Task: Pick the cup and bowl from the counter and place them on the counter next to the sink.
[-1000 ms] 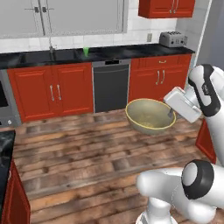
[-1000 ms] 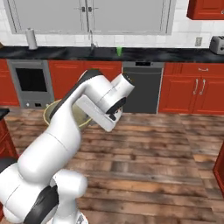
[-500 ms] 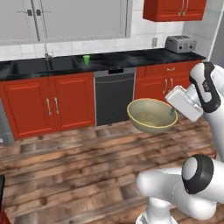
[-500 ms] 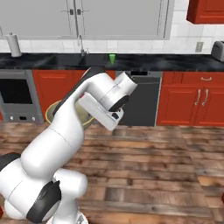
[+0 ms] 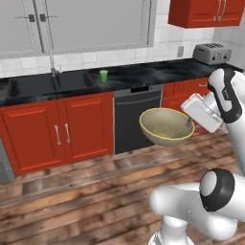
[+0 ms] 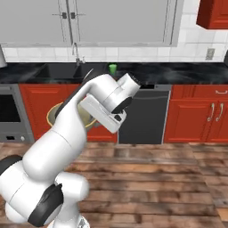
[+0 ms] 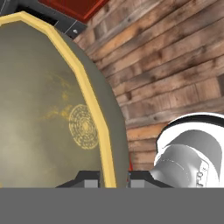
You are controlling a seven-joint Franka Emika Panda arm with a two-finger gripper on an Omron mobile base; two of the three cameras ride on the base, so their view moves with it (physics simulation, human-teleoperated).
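The beige-tan bowl (image 5: 165,125) hangs in the air over the wood floor, tilted, with my gripper (image 5: 191,125) shut on its right rim. In the hand view the bowl's (image 7: 48,109) yellow rim runs down between my gripper's (image 7: 113,177) two fingertips. From the right base view the bowl (image 6: 55,114) peeks out behind my arm. The small green cup (image 5: 104,75) (image 6: 112,68) stands upright on the black counter (image 5: 143,74) (image 6: 178,71), just right of the sink (image 5: 48,83) (image 6: 58,71) and its faucet (image 5: 51,62).
A black dishwasher (image 5: 136,119) (image 6: 144,113) sits under the counter between red cabinets (image 5: 62,129). A toaster (image 5: 212,52) stands at the counter's far right. An oven front (image 6: 9,111) is at the left. Wood floor (image 5: 72,201) lies between me and the cabinets.
The whole scene has shifted and grown: the base has driven closer to the counter with the sink. The bowl stays gripped in the same pose relative to the arm.
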